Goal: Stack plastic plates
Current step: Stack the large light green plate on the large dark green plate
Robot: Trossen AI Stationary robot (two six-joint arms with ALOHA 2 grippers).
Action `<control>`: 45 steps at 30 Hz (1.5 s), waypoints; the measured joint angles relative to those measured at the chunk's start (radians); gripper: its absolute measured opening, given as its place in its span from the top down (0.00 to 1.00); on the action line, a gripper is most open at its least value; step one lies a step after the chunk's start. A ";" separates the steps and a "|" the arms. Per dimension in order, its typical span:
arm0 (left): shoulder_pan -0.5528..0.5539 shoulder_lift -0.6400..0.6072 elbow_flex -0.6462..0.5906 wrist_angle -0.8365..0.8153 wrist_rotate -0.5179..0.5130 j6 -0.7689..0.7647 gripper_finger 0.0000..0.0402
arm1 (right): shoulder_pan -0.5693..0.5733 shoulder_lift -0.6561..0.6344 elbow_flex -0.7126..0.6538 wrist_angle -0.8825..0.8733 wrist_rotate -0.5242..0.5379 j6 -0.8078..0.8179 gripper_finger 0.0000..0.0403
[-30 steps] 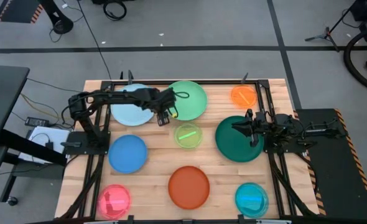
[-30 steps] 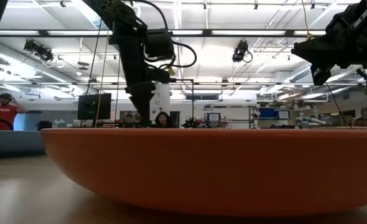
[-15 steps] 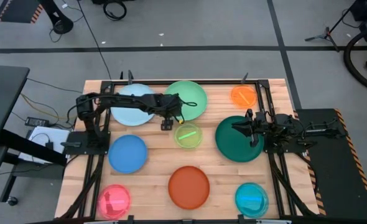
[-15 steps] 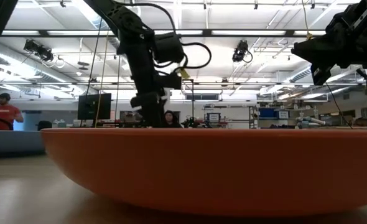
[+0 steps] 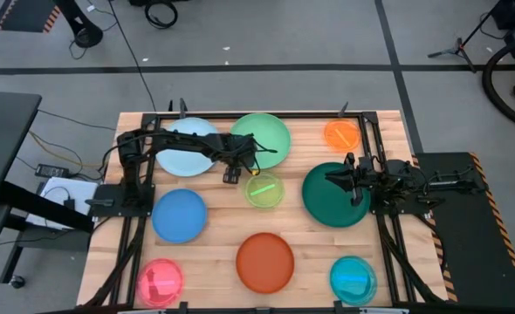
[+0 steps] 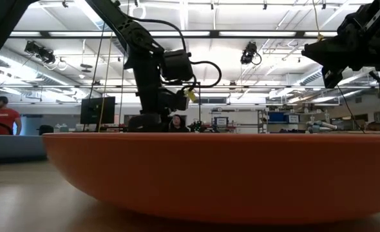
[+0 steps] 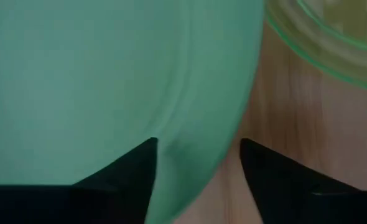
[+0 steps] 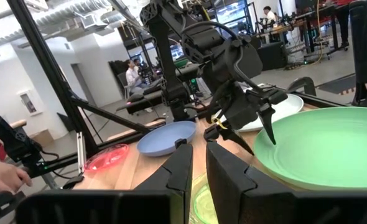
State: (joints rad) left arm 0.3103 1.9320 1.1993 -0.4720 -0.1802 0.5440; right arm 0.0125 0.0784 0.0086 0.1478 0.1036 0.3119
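No stacking showed yet, all nine plates lying separately on the desk [image 5: 214,228], while the left gripper [image 5: 233,171] had its fingers [image 7: 127,168] parted astride the rim of the light green plate [image 5: 264,139], not clamped, and the right gripper [image 5: 334,177] hung slightly open and empty over the dark green plate [image 5: 327,205].

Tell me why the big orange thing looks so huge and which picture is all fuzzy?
In the low view the red-orange plate sits right by the camera, so it fills the frame, with bright ceiling lights behind. In the left wrist view the light green plate is too close, so it blurs; the left claw straddles its rim. The high view is evenly lit and sharp.
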 joint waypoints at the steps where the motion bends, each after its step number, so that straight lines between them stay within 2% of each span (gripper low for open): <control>1: 0.000 0.000 0.000 0.004 0.000 0.002 0.48 | 0.000 0.000 0.000 0.000 0.000 0.000 0.86; 5: 0.000 0.000 0.000 0.008 -0.007 0.004 0.68 | 0.000 0.000 0.000 0.000 0.000 0.000 0.86; 9: -0.006 0.000 0.000 0.008 -0.079 0.004 0.88 | 0.000 0.000 0.000 0.000 0.000 0.000 0.86; 11: -0.017 -0.002 0.002 0.027 -0.139 0.009 0.96 | 0.000 0.000 0.000 0.000 0.000 0.000 0.86; 16: -0.080 -0.005 0.033 0.016 -0.254 0.092 0.94 | 0.000 0.000 0.000 0.000 0.000 0.000 0.86; 24: -0.207 -0.029 0.265 -0.122 -0.270 0.090 0.97 | 0.000 0.000 0.000 0.000 0.000 0.000 0.86; 30: -0.383 -0.031 0.458 -0.161 -0.265 0.060 0.96 | 0.000 0.000 0.000 0.016 0.001 0.000 0.86; 33: -0.463 -0.031 0.520 -0.194 -0.251 -0.025 0.96 | 0.000 0.000 0.000 0.025 0.001 0.015 0.86; 40: -0.564 -0.030 0.549 -0.295 -0.178 -0.244 0.96 | 0.000 0.000 0.000 0.151 0.000 0.344 0.86; 45: -0.593 -0.030 0.543 -0.372 -0.171 -0.269 0.96 | 0.000 0.000 0.000 0.305 0.000 0.524 0.86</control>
State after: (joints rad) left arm -0.2822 1.9022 1.7425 -0.8438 -0.3513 0.2748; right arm 0.0124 0.0784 0.0090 0.4531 0.1040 0.8356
